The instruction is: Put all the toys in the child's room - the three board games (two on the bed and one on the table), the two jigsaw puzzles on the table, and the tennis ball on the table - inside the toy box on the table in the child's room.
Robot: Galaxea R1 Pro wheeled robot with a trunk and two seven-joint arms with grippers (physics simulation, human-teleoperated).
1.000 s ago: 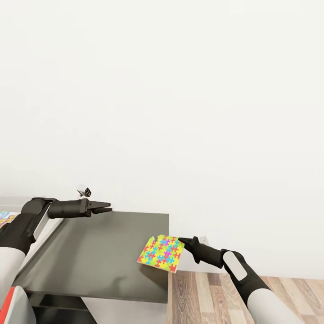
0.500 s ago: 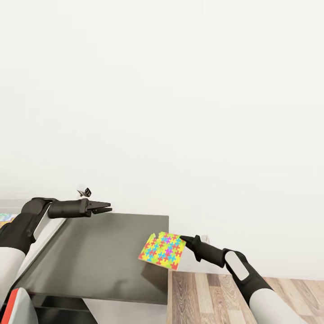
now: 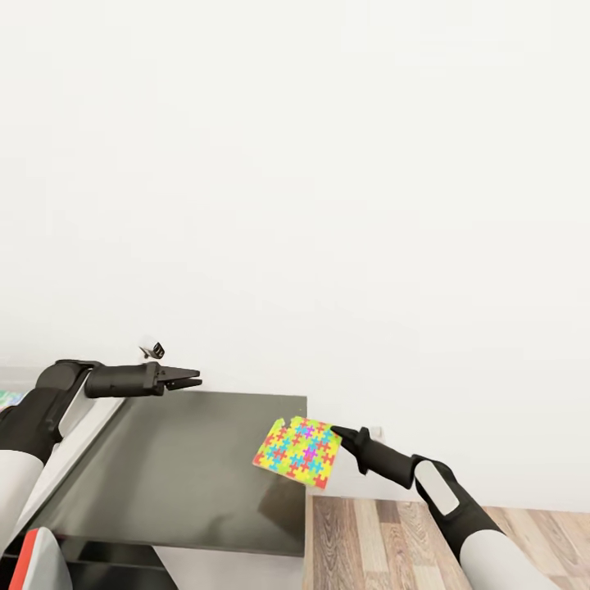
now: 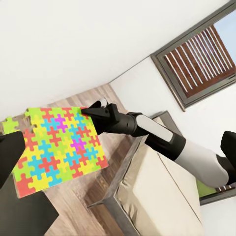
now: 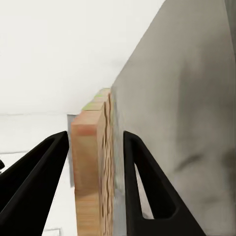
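My right gripper (image 3: 336,432) is shut on one corner edge of a jigsaw puzzle (image 3: 299,451), a thin sheet of bright interlocking pieces. It holds the sheet tilted just above the right end of the table's dark grey lower section (image 3: 180,475). In the right wrist view the puzzle's edge (image 5: 93,167) stands between the two black fingers (image 5: 142,182). The left wrist view looks across at the puzzle (image 4: 59,147) and the right arm. My left gripper (image 3: 192,378) hovers open over the far left of the dark section with nothing in it. A strip of colourful print (image 3: 6,399) peeks in at the far left.
A plain white wall (image 3: 328,205) rises right behind the table. Wood-plank floor (image 3: 393,541) lies to the right of the table's end. The left wrist view takes in the bed (image 4: 157,196) and a slatted window (image 4: 196,59). A small dark fitting (image 3: 154,351) sits on the wall.
My right gripper has lifted the puzzle a little up and to the right. The left arm has barely moved. The view has shifted slightly.
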